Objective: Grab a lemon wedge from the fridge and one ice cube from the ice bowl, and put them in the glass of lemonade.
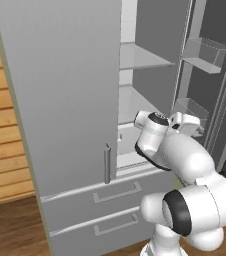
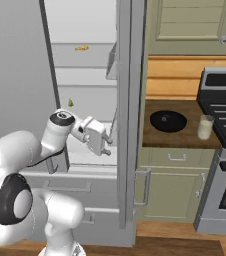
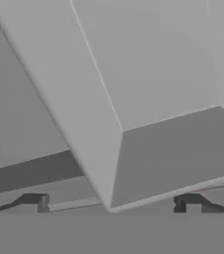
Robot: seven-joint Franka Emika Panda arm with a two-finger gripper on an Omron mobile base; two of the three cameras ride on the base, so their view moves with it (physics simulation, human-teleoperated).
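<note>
White gripper (image 2: 106,146), jaws spread wide and holding nothing, reaches into the open fridge (image 2: 15,75) above its lowest shelf. Behind it, the lemon wedge (image 2: 70,102) sits on the upper shelf. Farther right, on the counter (image 2: 185,140), the ice bowl (image 2: 168,120) lies beside the glass (image 2: 204,127) at the right edge.

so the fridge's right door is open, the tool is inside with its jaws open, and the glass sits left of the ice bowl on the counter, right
Not quite: the glass sits right of the ice bowl, next to the stove, as the right base view shows. The rest holds: the fridge door is open and the tool is inside, its jaws open.
</note>
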